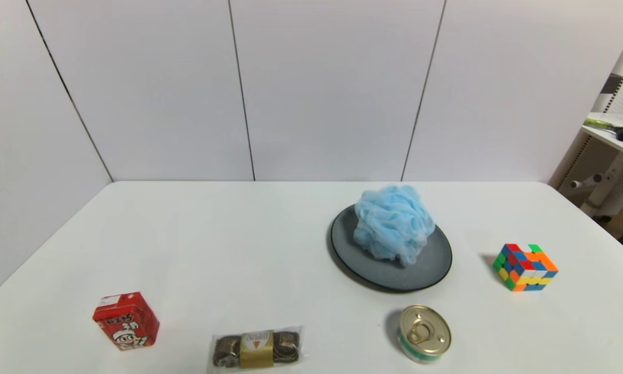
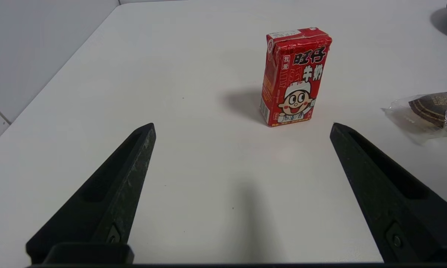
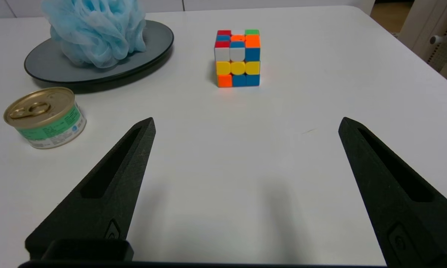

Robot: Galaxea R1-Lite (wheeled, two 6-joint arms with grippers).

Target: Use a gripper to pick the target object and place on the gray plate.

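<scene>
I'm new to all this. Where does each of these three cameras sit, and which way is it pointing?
Head view: high on the robot, looking forward and down at the table; blue bath puff on the gray plate; no arm shows.
Left wrist view: low behind the open left gripper, facing the red drink carton.
Right wrist view: low behind the open right gripper, facing the puzzle cube and tin can.
Shared: head and right wrist views both show puff, plate, cube, can.

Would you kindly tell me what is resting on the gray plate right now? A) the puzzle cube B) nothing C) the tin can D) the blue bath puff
D: the blue bath puff sits on the gray plate, while the puzzle cube and tin can stand on the table beside it.
</scene>
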